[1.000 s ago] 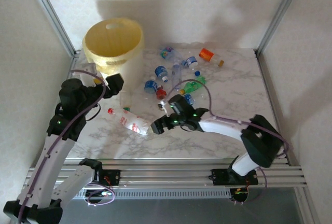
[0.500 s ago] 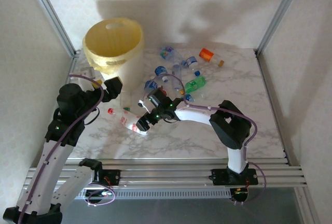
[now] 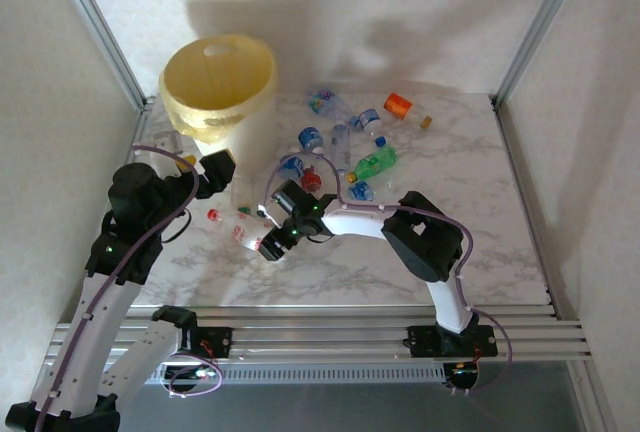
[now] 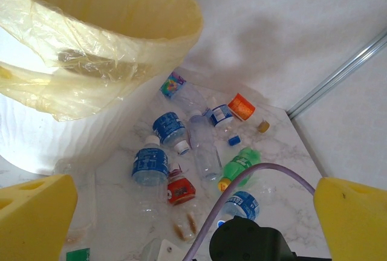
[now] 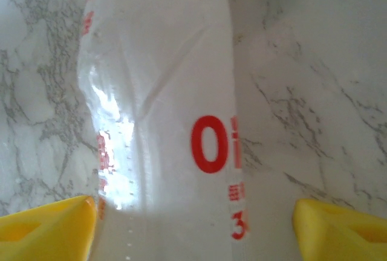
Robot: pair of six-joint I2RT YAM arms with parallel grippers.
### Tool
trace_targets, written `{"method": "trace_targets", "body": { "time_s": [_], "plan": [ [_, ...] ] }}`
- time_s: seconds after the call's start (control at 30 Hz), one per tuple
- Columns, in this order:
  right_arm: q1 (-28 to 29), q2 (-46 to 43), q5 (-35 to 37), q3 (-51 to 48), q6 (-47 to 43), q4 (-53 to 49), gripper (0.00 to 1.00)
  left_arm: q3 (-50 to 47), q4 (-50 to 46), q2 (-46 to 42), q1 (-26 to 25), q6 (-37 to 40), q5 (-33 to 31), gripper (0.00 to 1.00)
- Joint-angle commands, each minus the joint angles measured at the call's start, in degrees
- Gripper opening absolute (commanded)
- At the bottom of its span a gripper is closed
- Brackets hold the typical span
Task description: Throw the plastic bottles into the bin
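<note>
As the right arm reaches left from its base at the near rail, right gripper (image 3: 272,243): low over the marble table (image 3: 480,192), at the base end of the clear bottle with a white-and-red label (image 3: 248,233).
Right arm pose: elbow folded over the table's near-right part, forearm running left, wrist turned down toward the table.
Right fingers: the two yellow fingertips (image 5: 48,225) are spread, one on each side of the label; the one on the picture's left sits at the bottle's edge, the other stands apart over bare marble. Contact cannot be told.
Labelled bottle: lying on its side in the near-left part of the table, red cap (image 3: 212,215) toward the left arm, outside the bin.
Left arm pose: rising from the near-left base, elbow out past the near rail on the left, forearm pointing to the far right.
Left gripper (image 3: 218,165): raised just beside the bin's lower wall.
Left fingers: yellow pads (image 4: 33,219) set wide apart, nothing between them.
Bin (image 3: 220,77): upright at the far-left corner, yellowish liner (image 4: 91,74) folded over its rim.
Loose bottles: lying on the table to the right of the bin, among them a blue-labelled bottle (image 4: 168,127), a green bottle (image 4: 240,164) and an orange-labelled bottle (image 3: 400,105).
</note>
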Motion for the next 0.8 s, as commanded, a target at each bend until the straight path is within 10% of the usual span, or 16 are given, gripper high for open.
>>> {"method": "trace_targets", "body": {
  "time_s": [0.0, 0.43, 0.77],
  "plan": [
    [1.81, 0.66, 1.71, 0.56, 0.18, -0.09, 0.76, -0.41, -0.46, -0.74, -0.35, -0.3, -0.29, 1.0],
    [5.65, -8.58, 12.14, -6.64, 5.47, 1.52, 0.24, -2.51, 4.24, -0.71, -1.23, -3.73, 2.62, 1.0],
    [5.0, -24.8, 23.15, -15.13, 6.65, 1.93, 0.19, -3.03, 9.55, 1.99, -9.42, -5.38, 0.68, 1.0]
  ]
}}
